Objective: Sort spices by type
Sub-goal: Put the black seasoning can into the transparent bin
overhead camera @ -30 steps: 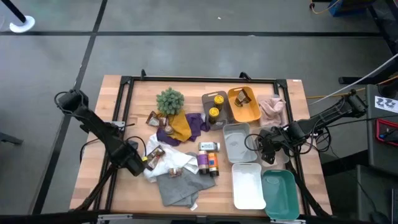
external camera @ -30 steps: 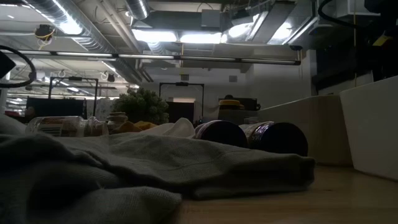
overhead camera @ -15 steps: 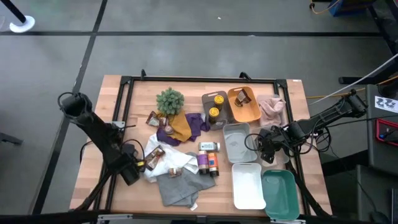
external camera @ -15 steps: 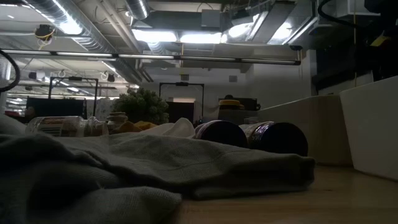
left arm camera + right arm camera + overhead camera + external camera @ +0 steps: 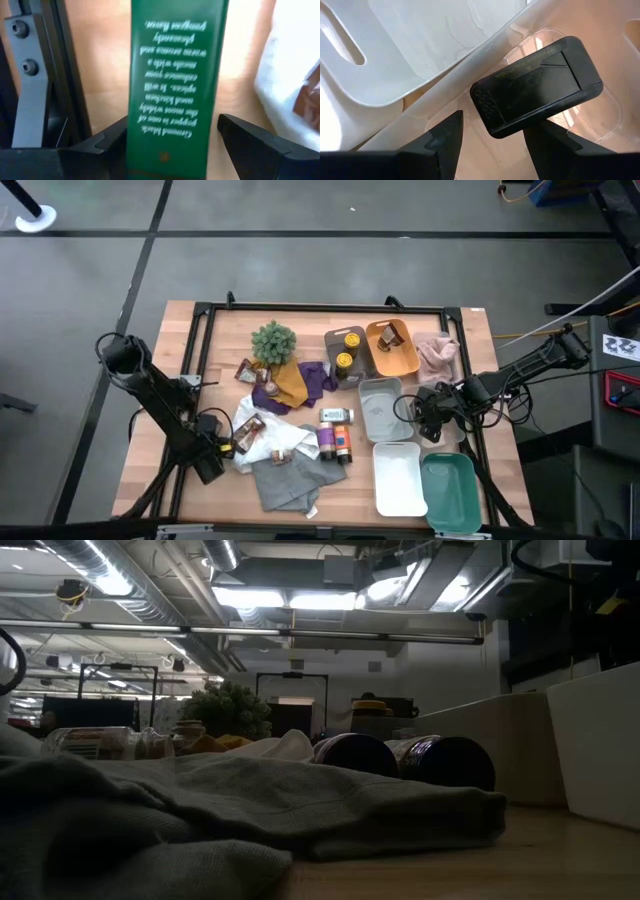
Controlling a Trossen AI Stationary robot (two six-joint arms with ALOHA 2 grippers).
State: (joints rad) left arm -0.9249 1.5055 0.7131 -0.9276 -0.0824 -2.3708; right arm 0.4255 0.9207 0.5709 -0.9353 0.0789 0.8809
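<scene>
between the left gripper (image 5: 170,137) fingers, spread wide, sits the green tin (image 5: 175,85), at the table's left front by the white cloth (image 5: 292,65). rigid, light, probably slick; take its long flat sides mid-body. right gripper (image 5: 492,135) holds a black-lidded container (image 5: 537,85) over the clear tray (image 5: 590,130).

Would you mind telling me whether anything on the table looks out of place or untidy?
Yes: several bottles lie on their sides amid crumpled cloths at the table's middle, while the white tray and teal tray hold nothing.

Green tin (image 5: 172,85) with pale lettering, yellow-topped tins (image 5: 349,350), mustard tray (image 5: 404,362), teal tray (image 5: 455,505)
</scene>
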